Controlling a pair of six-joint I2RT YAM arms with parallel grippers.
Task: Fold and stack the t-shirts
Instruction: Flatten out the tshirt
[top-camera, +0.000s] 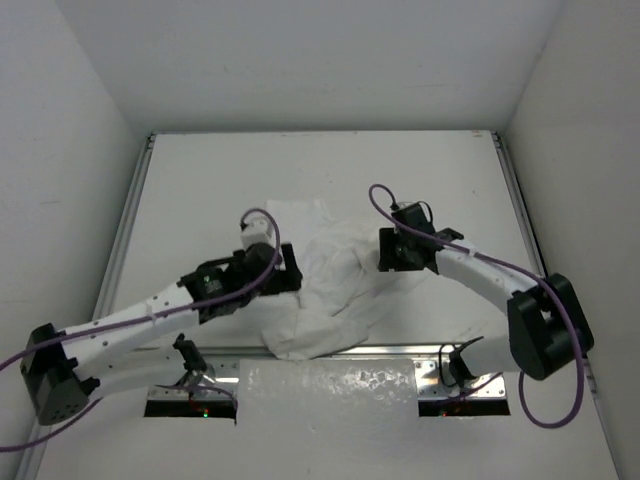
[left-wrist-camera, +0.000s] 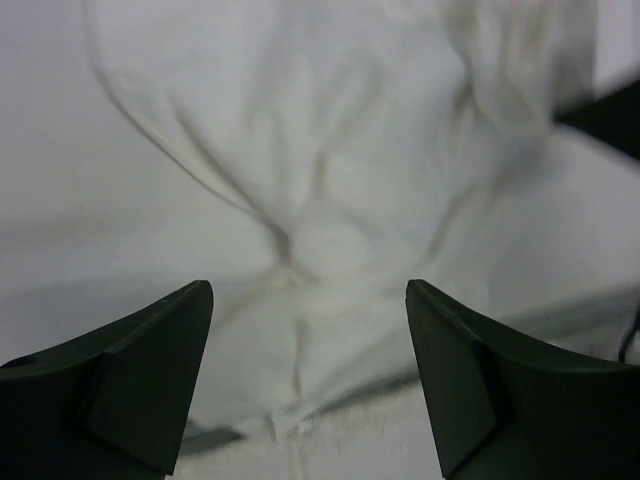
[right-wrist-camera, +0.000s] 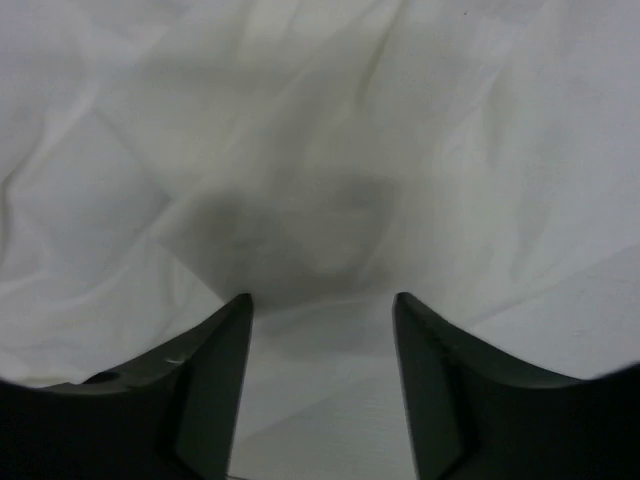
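- You are looking into a robotics lab test cell, not a home: plain white panel walls (top-camera: 60, 150) box in a flat white table (top-camera: 320, 170) on three sides.
- Silver aluminium rails (top-camera: 128, 220) run along the table's left and right edges.
- A white-and-black jointed left robot arm (top-camera: 130, 325) and a matching right robot arm (top-camera: 490, 275) stand at the near edge, trailing looped purple cables (top-camera: 560, 415).
- A crumpled plain white cotton t-shirt (top-camera: 330, 290) lies between them.
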